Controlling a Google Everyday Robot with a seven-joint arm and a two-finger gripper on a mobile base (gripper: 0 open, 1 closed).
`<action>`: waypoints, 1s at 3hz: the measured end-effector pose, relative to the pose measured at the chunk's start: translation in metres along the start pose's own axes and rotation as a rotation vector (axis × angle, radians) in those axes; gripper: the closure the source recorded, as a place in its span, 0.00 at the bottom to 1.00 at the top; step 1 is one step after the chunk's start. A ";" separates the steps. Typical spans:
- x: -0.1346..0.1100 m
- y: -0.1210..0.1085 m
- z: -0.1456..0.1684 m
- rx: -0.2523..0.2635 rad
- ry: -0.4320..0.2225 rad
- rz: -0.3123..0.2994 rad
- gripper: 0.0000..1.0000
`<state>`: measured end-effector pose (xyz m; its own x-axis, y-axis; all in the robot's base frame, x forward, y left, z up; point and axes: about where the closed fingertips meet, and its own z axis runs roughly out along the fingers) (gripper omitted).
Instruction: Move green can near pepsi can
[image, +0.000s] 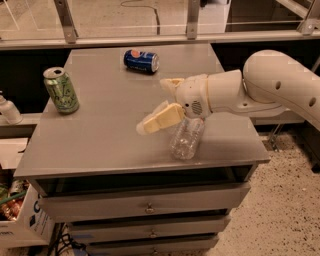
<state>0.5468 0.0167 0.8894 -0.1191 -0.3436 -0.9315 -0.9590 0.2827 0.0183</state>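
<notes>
Two cans are seen on the table (100, 145): green can (61, 90) upright at left edge, pepsi can (141, 60) laid on its side at back. Gripper (163, 102) is held spread & empty mid-table; green can lies well apart, toward picture left.

Table: a big grey cabinet with a flat smooth top (100, 145) stands in the middle.
Drawers: three wide grey drawers with small knobs (148, 206) sit in its near side.
Floor: a pale speckled stone floor (295, 215) shows near, on the right.
Far side: a clear glass wall (125, 20) with grey metal posts (65, 20).
Left corner: a white cardboard box (22, 225) on the floor, near.
Light: soft and warm, from above.
</notes>
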 end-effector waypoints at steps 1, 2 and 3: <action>0.000 0.000 0.000 0.000 0.000 -0.001 0.00; -0.015 0.001 0.019 -0.002 -0.028 -0.039 0.00; -0.031 -0.002 0.043 -0.012 -0.049 -0.069 0.00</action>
<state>0.5632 0.0653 0.9022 -0.0398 -0.3181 -0.9472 -0.9676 0.2490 -0.0429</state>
